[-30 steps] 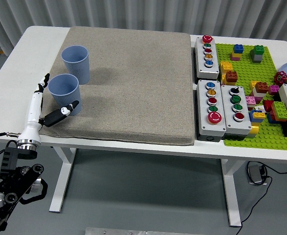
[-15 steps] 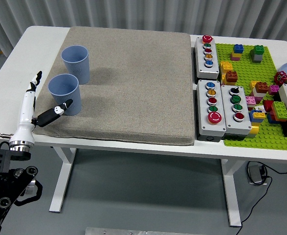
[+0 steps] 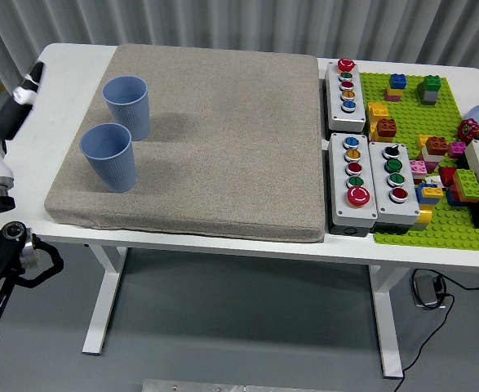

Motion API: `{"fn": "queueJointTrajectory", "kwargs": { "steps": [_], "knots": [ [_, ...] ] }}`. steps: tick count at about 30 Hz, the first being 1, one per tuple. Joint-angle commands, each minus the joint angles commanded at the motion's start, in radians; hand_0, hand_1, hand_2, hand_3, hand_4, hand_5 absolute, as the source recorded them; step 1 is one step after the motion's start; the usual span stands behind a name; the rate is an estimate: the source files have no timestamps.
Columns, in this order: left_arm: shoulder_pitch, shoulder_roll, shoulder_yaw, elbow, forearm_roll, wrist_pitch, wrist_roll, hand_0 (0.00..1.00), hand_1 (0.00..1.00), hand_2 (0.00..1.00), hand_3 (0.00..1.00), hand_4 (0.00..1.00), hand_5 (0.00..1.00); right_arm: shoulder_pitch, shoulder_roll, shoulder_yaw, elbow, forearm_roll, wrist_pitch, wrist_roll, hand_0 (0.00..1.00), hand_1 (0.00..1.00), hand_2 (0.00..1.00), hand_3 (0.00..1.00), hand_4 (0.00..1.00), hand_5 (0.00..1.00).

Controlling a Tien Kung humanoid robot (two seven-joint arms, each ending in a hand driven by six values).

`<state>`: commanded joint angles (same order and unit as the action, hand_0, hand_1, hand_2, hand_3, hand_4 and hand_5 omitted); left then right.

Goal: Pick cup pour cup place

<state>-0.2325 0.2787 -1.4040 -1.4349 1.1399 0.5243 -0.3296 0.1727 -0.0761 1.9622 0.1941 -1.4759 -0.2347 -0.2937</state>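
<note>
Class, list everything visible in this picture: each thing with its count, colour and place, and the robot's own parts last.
cups: 2, blue, upright on the mat's left side
mat: 1, grey-beige, covering the table's left and middle
table: 1, white
button boxes: at least 4, grey with coloured buttons, right of the mat
baseplate: 1, green, far right, strewn with coloured bricks
left hand: 1, white and black, at the left edge, holding nothing
</note>
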Motion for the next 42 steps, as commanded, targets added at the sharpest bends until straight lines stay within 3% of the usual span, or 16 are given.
{"fn": "queueJointTrajectory", "kwargs": {
  "steps": [3,4,9,18,23,25,28,30,35,36,42],
  "knots": [
    [-0.07,0.006,-0.027,0.045,-0.125,-0.098,0.004,0.746,0.743,0.781,0.763,0.792,0.998,0.002,-0.001,-0.004,0.0,0.003,-0.002,0.0,0.675,0.603,0.576,0.593,0.002,0.101],
    [-0.091,0.007,-0.039,0.066,-0.164,-0.123,0.011,0.772,0.784,0.826,0.806,0.764,0.998,0.003,-0.001,-0.005,0.0,0.005,-0.003,0.001,0.675,0.603,0.576,0.593,0.002,0.1],
    [-0.149,0.004,-0.071,0.151,-0.357,-0.181,0.037,0.772,0.784,0.826,0.806,0.764,0.998,0.01,-0.001,-0.011,0.0,0.013,-0.008,0.0,0.675,0.603,0.576,0.593,0.002,0.1],
    [-0.173,0.001,-0.097,0.25,-0.381,-0.239,0.054,0.804,0.805,0.852,0.845,0.761,0.998,0.021,-0.002,-0.018,-0.001,0.027,-0.016,0.008,0.675,0.603,0.576,0.594,0.002,0.098],
    [-0.166,-0.009,-0.112,0.24,-0.35,-0.233,0.051,0.807,0.808,0.856,0.85,0.765,0.998,0.021,-0.001,-0.014,-0.001,0.024,-0.018,0.008,0.675,0.604,0.576,0.594,0.002,0.098],
    [-0.154,-0.018,-0.117,0.222,-0.343,-0.222,0.043,0.807,0.808,0.856,0.85,0.765,0.998,0.021,0.0,-0.012,-0.001,0.022,-0.018,0.007,0.675,0.604,0.576,0.594,0.002,0.098],
    [-0.133,-0.042,-0.121,0.184,-0.362,-0.151,-0.012,0.808,0.808,0.853,0.843,0.766,0.998,0.021,0.001,-0.012,-0.001,0.021,-0.019,0.006,0.675,0.604,0.577,0.594,0.002,0.099],
    [-0.109,-0.074,-0.112,0.137,-0.416,-0.085,-0.074,0.808,0.808,0.853,0.843,0.766,0.998,0.023,0.001,-0.009,-0.001,0.015,-0.018,0.004,0.675,0.604,0.577,0.594,0.002,0.099],
    [-0.038,-0.15,-0.061,-0.027,-0.574,0.121,-0.286,0.803,0.803,0.854,0.835,0.758,0.998,0.025,0.001,-0.003,-0.001,0.002,-0.017,0.003,0.675,0.604,0.577,0.594,0.002,0.099],
    [-0.024,-0.157,-0.047,-0.055,-0.586,0.121,-0.316,0.803,0.803,0.854,0.835,0.758,0.998,0.025,0.001,-0.002,-0.001,-0.001,-0.017,0.003,0.675,0.604,0.577,0.594,0.002,0.099],
    [-0.005,-0.157,-0.014,-0.118,-0.552,0.121,-0.316,0.806,0.807,0.859,0.832,0.763,0.998,0.025,0.002,0.0,-0.001,-0.007,-0.016,0.001,0.675,0.604,0.576,0.594,0.002,0.102]
  ]
}}
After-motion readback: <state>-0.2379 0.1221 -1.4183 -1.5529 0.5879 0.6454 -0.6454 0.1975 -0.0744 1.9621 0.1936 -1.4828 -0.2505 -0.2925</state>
